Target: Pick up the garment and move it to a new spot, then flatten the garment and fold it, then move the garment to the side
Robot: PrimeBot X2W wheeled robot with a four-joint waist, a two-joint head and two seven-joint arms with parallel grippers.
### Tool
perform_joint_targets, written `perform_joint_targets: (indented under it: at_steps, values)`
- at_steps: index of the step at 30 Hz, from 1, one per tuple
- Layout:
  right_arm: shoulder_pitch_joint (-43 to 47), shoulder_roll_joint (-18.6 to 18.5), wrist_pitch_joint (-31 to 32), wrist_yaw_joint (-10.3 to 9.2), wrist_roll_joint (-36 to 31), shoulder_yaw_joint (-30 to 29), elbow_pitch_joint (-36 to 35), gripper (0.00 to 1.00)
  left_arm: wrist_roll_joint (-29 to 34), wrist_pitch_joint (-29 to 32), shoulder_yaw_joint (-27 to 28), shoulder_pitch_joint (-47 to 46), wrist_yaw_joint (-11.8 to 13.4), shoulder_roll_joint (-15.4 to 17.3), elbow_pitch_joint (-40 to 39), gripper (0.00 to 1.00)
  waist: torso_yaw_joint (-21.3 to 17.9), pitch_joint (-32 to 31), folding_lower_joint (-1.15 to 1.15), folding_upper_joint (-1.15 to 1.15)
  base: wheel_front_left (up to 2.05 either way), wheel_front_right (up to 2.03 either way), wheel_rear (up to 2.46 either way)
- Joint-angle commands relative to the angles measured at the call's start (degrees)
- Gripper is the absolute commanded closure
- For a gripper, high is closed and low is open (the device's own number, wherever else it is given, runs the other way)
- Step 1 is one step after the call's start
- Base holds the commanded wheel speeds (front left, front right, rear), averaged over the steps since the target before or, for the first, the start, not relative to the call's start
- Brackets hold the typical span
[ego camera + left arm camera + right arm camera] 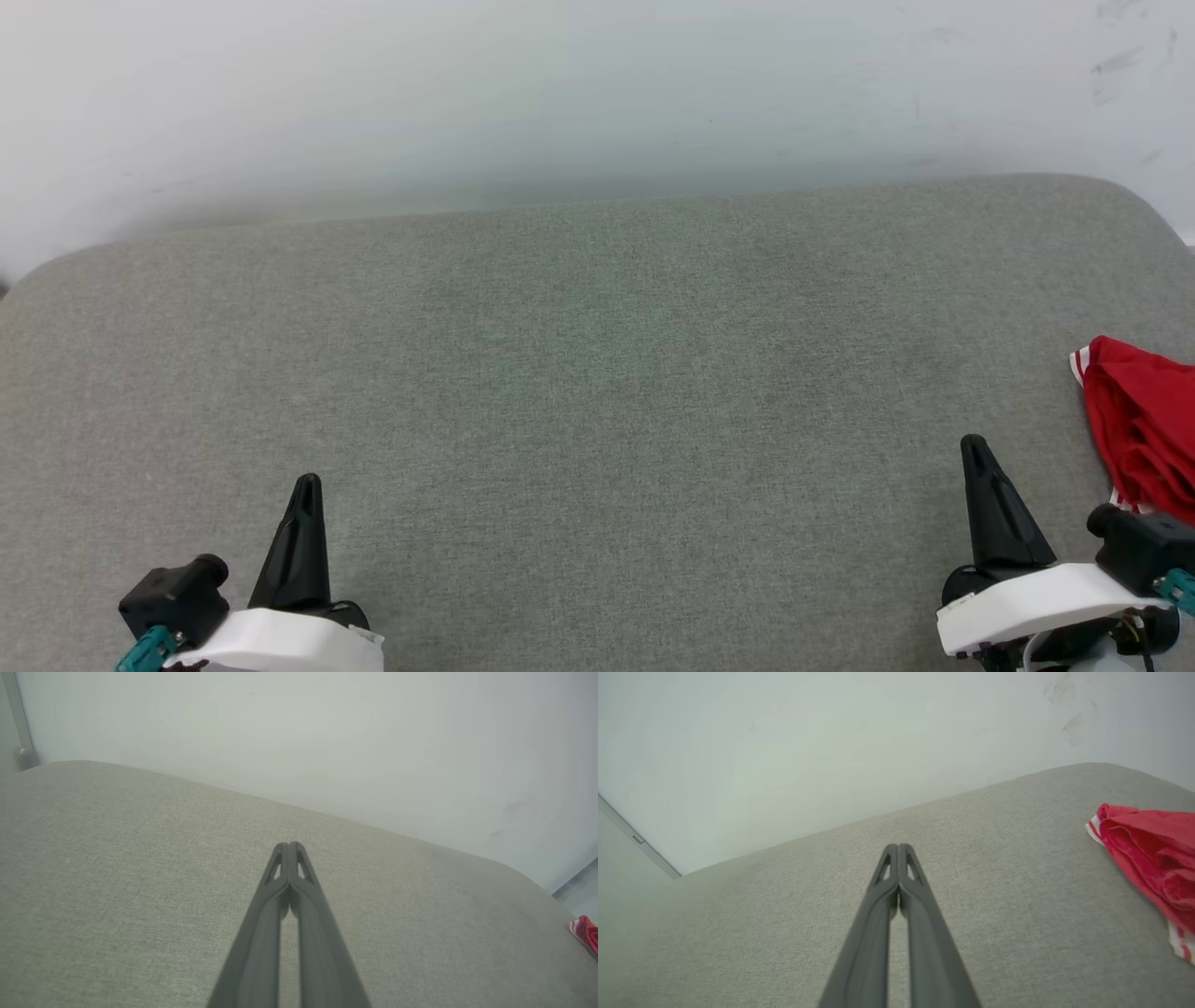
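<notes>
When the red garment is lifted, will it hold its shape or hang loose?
The garment lies bunched in soft folds, so it will probably droop and unfold. It looks thin, likely light. Pushed on the woven grey surface, it may wrinkle rather than slide.

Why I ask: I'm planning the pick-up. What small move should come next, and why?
Probably swing the right gripper to its right toward the garment, opening it on the way. The garment lies bunched at the right edge of the grey cushion, apart from both grippers, and the right one is nearer. Its jaws are shut on nothing, as are those of the left gripper.
</notes>
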Motion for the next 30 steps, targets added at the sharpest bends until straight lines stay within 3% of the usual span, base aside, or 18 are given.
perform_joint_targets:
  at_steps: [1, 30]
  values:
    - [-1.29, 0.06, 0.27, 0.0, 1.85, -0.29, -0.73, 1.0, -1.81, 0.37, 0.24, -1.6, -0.16, 0.12, -0.59, 1.0, 0.01, -0.02, 0.0, 0.0, 0.0, 0.0, 0.0]
    - [-2.64, 0.47, 6.47, -0.01, 27.57, -2.33, 0.65, 1.0, -27.64, 6.85, 0.84, -4.45, -0.48, 0.16, 2.93, 1.0, 0.39, -0.67, 0.0, 0.0, 0.0, 0.0, 0.0]
